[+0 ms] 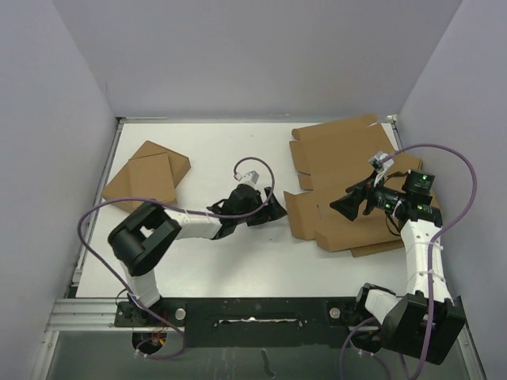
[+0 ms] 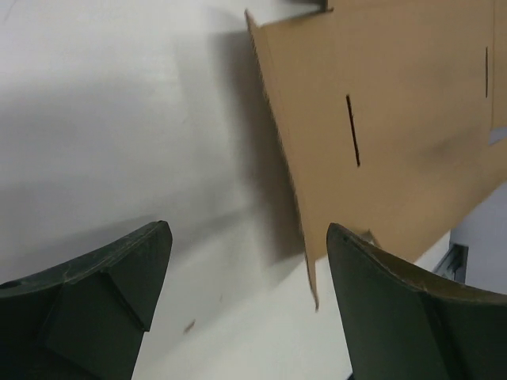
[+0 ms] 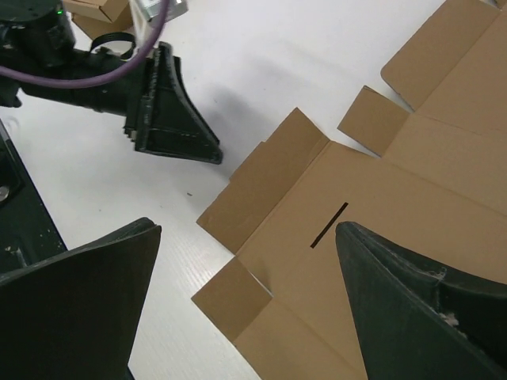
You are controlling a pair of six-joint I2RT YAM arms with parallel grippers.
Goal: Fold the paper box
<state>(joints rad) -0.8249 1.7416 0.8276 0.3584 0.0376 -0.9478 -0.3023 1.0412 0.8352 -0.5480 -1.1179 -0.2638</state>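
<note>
Robot lab cell: white worktop (image 1: 222,158) being boxed in by plain walls (image 1: 253,55), aluminium rail (image 1: 79,321) being carried along its near edge, purple cables (image 1: 469,178) being run loose.

The paper box (image 1: 341,158) lies on the table (image 1: 222,150) at right (smaller flat boxes (image 1: 146,178) at far left).

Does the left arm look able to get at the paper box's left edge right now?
Probably yes. The left gripper is open and sits just beside the paper box; its wrist view shows the box's left edge right ahead between the fingers, with nothing on the table in between.
</note>
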